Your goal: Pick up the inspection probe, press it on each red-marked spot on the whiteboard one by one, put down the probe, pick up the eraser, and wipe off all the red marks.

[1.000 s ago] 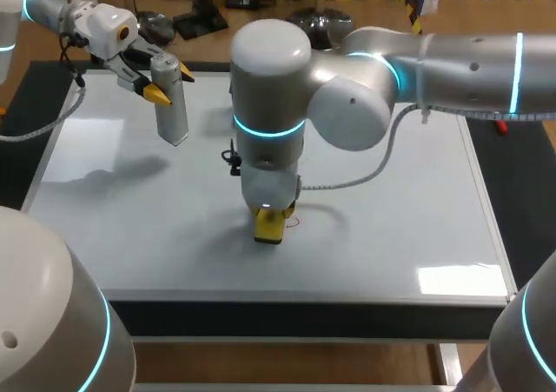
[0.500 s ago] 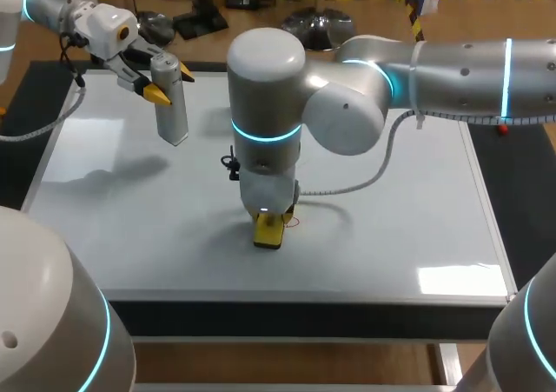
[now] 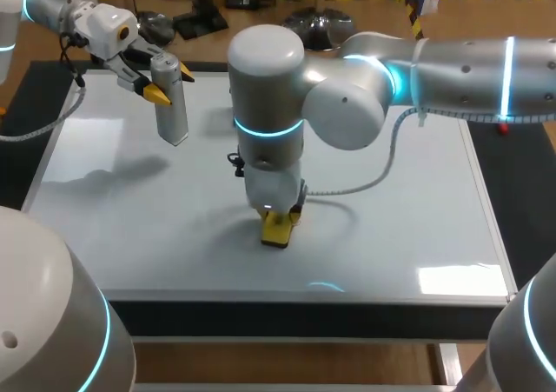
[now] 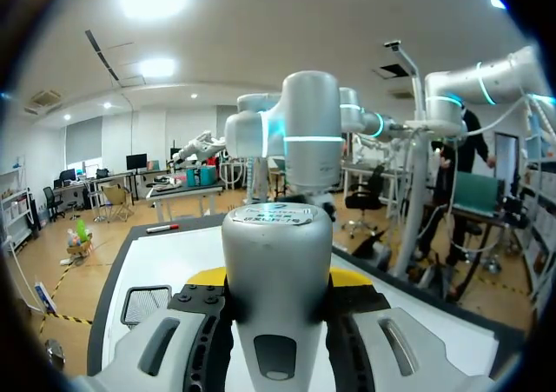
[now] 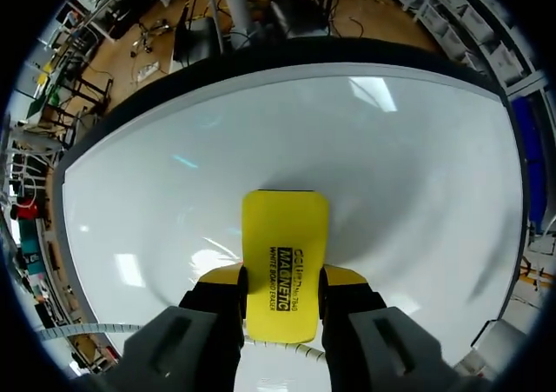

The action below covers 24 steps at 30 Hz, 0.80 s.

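Now right tool (image 5: 282,279) clamps the yellow eraser (image 5: 285,231) on the whiteboard (image 5: 408,175); left tool (image 4: 278,279) clamps the probe (image 4: 278,244).

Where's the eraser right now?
In the head view the yellow eraser is down on the whiteboard near its front middle, clamped in the right gripper; the left gripper holds the probe up at the far left corner.

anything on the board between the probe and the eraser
Nothing. In the head view the whiteboard is bare between the probe, held by the left gripper, and the eraser, held by the right gripper. No red marks show there.
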Each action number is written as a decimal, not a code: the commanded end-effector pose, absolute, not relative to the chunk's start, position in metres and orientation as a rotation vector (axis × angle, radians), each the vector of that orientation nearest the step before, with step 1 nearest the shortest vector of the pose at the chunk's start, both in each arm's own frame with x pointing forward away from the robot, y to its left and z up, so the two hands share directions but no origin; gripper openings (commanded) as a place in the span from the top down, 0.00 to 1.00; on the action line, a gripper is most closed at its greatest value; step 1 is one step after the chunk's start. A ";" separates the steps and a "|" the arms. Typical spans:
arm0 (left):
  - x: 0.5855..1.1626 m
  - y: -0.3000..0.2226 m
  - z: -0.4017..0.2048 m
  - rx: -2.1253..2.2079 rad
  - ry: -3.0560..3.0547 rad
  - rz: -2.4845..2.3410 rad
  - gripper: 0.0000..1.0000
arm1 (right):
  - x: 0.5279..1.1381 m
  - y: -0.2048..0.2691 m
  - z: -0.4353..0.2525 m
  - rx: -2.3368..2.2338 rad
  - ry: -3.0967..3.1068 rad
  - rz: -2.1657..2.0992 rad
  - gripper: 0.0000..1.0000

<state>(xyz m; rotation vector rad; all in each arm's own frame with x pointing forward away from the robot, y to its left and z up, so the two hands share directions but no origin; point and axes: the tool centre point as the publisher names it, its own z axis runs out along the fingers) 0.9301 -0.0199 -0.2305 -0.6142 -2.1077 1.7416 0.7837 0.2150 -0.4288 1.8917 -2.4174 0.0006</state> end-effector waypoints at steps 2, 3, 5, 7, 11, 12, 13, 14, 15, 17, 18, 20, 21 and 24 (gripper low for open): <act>0.931 -0.020 -0.229 -0.616 -2.107 1.739 1.00 | 0.783 0.193 -0.437 1.852 -2.452 0.008 1.00; 0.931 -0.020 -0.229 -0.616 -2.107 1.739 1.00 | 0.783 0.190 -0.437 1.839 -2.460 0.010 1.00; 0.931 -0.020 -0.229 -0.616 -2.107 1.739 1.00 | 0.783 0.185 -0.438 1.821 -2.471 0.014 1.00; 0.931 -0.020 -0.229 -0.616 -2.107 1.739 1.00 | 0.783 0.180 -0.438 1.805 -2.480 0.020 1.00; 0.931 -0.020 -0.229 -0.616 -2.107 1.739 1.00 | 0.783 0.171 -0.437 1.778 -2.492 0.032 1.00; 0.931 -0.020 -0.229 -0.616 -2.107 1.739 1.00 | 0.783 0.169 -0.437 1.771 -2.495 0.037 1.00; 0.931 -0.020 -0.229 -0.616 -2.107 1.739 1.00 | 0.783 0.167 -0.437 1.763 -2.499 0.041 1.00; 0.931 -0.020 -0.229 -0.616 -2.107 1.739 1.00 | 0.783 0.165 -0.437 1.759 -2.501 0.044 1.00; 0.931 -0.020 -0.229 -0.616 -2.107 1.739 1.00 | 0.783 0.162 -0.436 1.752 -2.505 0.047 1.00; 0.931 -0.020 -0.229 -0.616 -2.107 1.739 1.00 | 0.784 0.160 -0.436 1.745 -2.510 0.052 1.00; 0.931 -0.020 -0.229 -0.616 -2.107 1.739 1.00 | 0.784 0.159 -0.435 1.742 -2.512 0.053 1.00; 0.931 -0.020 -0.229 -0.616 -2.107 1.739 1.00 | 0.784 0.158 -0.433 1.738 -2.516 0.058 1.00; 0.931 -0.020 -0.229 -0.616 -2.107 1.739 1.00 | 0.785 0.157 -0.432 1.737 -2.520 0.060 1.00; 0.931 -0.020 -0.229 -0.616 -2.107 1.739 1.00 | 0.787 0.158 -0.425 1.726 -2.517 0.054 1.00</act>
